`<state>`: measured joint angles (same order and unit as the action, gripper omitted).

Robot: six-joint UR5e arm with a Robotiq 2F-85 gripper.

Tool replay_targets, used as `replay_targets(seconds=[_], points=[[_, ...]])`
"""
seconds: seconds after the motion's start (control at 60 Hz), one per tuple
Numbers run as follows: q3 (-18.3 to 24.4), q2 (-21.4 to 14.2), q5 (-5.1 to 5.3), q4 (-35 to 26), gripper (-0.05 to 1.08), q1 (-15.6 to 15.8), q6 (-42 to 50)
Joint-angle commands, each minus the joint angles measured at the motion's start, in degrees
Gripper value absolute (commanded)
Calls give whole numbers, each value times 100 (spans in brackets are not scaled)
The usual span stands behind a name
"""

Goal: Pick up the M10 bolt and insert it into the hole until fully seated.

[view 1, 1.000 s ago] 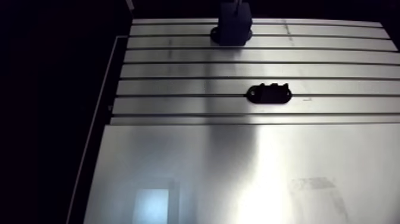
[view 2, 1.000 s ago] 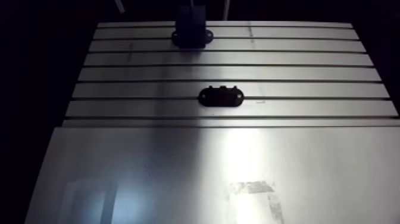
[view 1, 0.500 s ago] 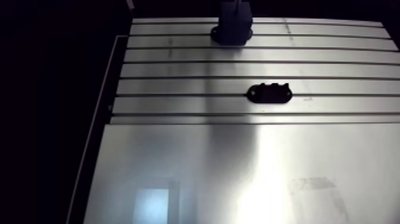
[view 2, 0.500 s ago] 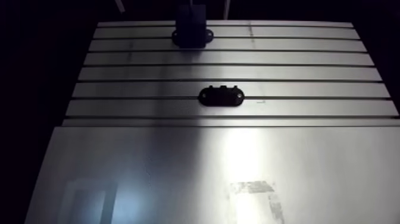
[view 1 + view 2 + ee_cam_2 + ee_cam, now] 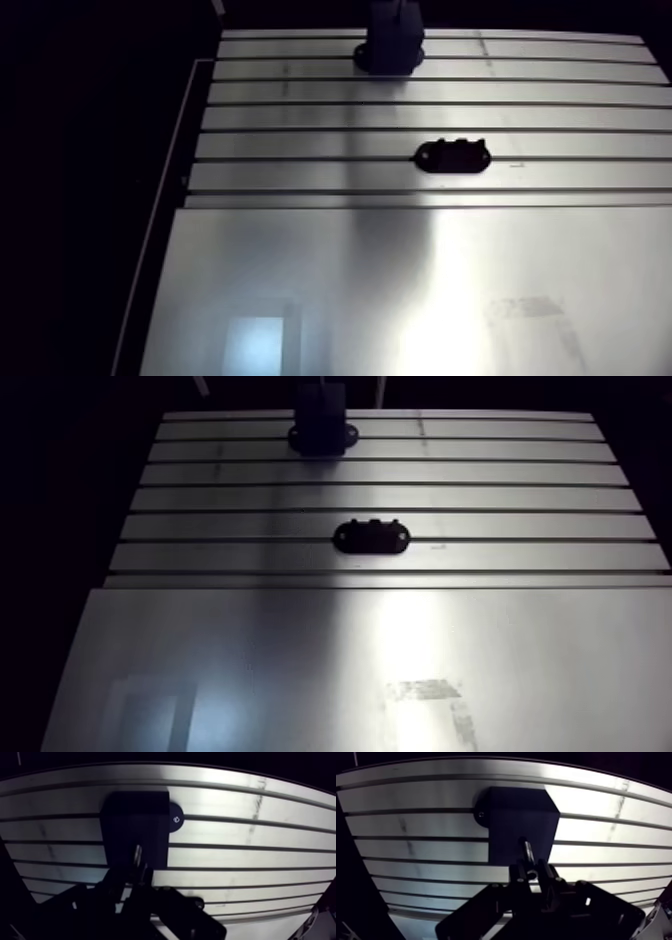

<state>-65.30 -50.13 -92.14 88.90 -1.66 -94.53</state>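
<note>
Nearest in the arm view is the smooth, glossy front sheet of the table [image 5: 300, 280], which gives way farther back to the slotted aluminium surface with its long parallel grooves. On that slotted part, about midway back, lies 1 small black oblong fixture [image 5: 453, 156] with low bumps along its top edge, well apart from everything else. At the far edge of the table the gripper [image 5: 532, 868] comes down over a dark block [image 5: 511, 817] that sits across 2 or 3 of the grooves. The wrist view shows the 2 fingers [image 5: 519, 876] drawn close together and pinching the M10 bolt [image 5: 526, 849], a slim metallic shaft that sticks out ahead of the fingertips and lies over the block's dark top face. The block has a rounded ear on each of 2 opposite sides with a small screw [image 5: 481, 815] in it. The hole itself is lost in the dark surface, so I cannot tell whether the bolt's tip touches or enters it.
</note>
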Motion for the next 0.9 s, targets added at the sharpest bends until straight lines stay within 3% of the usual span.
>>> replay_targets(seconds=[0.017, 0.9], points=[[-4, 18, 7, 0, 108, 7, 0], [22, 36, -1, 81, 108, 25, -1]])
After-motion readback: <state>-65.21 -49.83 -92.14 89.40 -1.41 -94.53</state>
